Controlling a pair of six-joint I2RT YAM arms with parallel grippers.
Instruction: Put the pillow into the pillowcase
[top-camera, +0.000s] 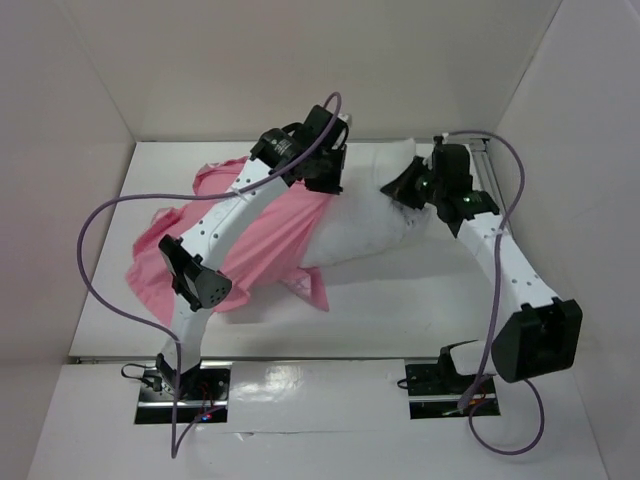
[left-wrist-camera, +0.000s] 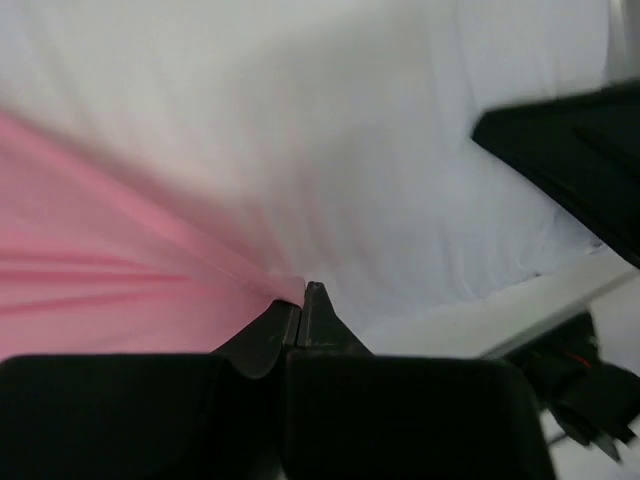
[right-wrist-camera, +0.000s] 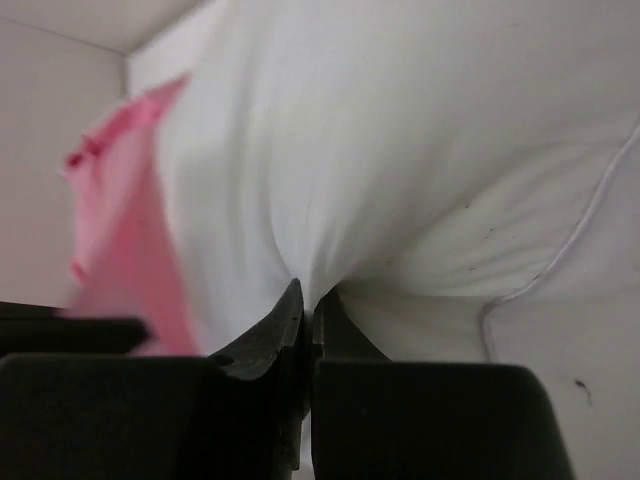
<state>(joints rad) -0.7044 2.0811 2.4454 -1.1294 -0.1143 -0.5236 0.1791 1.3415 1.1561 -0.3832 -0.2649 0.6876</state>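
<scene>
The white pillow (top-camera: 372, 228) lies across the middle of the table, its left part under the pink pillowcase (top-camera: 262, 238). My left gripper (top-camera: 327, 178) is at the pillowcase's edge on top of the pillow. In the left wrist view the left gripper (left-wrist-camera: 301, 296) is shut, pinching the pink pillowcase (left-wrist-camera: 110, 290) edge against the pillow (left-wrist-camera: 350, 150). My right gripper (top-camera: 403, 190) is at the pillow's right end. Seen from the right wrist, the right gripper (right-wrist-camera: 312, 296) is shut on a fold of the pillow (right-wrist-camera: 400, 150), with the pillowcase (right-wrist-camera: 125, 210) beyond at the left.
White enclosure walls stand close at the back (top-camera: 330, 60) and on both sides. Purple cables (top-camera: 100, 230) loop off each arm. The right arm's elbow (top-camera: 540, 340) hangs over the near right; the left arm's elbow (top-camera: 195, 278) sits over the pillowcase. A rail (top-camera: 488, 170) runs at the right back.
</scene>
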